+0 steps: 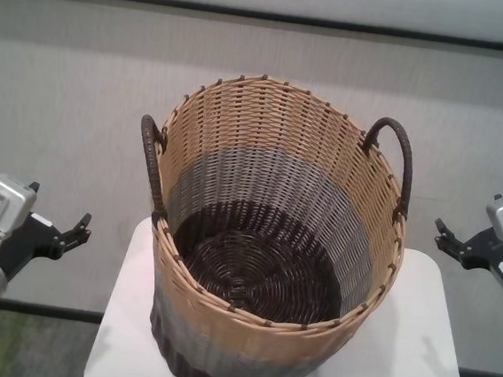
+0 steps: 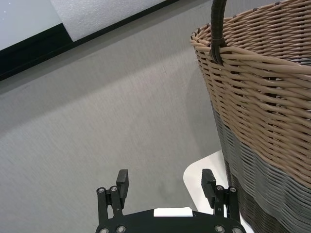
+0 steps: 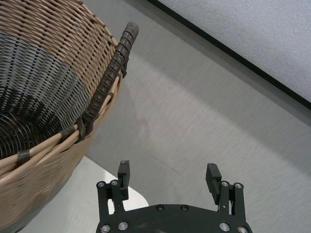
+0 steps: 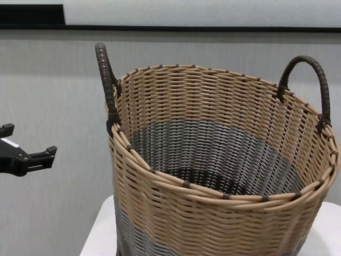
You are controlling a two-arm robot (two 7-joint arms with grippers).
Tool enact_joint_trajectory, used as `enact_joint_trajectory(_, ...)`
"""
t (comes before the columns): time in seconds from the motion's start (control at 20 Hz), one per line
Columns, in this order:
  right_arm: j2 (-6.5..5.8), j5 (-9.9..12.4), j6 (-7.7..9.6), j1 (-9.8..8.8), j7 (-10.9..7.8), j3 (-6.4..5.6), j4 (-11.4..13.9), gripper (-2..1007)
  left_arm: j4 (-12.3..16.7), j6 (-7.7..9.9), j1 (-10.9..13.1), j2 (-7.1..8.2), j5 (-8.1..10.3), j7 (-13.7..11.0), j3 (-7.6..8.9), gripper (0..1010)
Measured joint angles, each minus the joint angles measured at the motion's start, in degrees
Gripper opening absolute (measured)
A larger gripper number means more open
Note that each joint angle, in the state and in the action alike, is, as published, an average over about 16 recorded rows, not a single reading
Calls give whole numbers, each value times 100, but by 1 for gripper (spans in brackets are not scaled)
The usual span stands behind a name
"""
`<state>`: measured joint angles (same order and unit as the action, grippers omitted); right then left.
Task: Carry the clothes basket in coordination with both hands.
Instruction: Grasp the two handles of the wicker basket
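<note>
The clothes basket stands upright on a small white table, empty inside, with a tan upper band, a grey middle band and a dark base. Its two dark loop handles stand up at the left and right. My left gripper is open and empty, hovering left of the basket, apart from it. My right gripper is open and empty, to the right of the basket. The left wrist view shows the open left gripper beside the basket wall. The right wrist view shows the open right gripper short of the right handle.
The white table's rounded corners sit close under both grippers. A grey surface lies behind and around, ending at a black strip. In the chest view only the left gripper shows beside the basket.
</note>
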<state>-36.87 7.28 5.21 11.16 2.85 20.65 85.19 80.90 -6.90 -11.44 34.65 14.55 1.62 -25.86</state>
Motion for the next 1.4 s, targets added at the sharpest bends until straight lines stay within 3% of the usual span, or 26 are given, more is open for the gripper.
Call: enact_joint_trajectory(1.4, 0, 0, 0, 0, 0, 0, 0, 1001, 0, 0, 0, 0, 0, 0, 0, 1000)
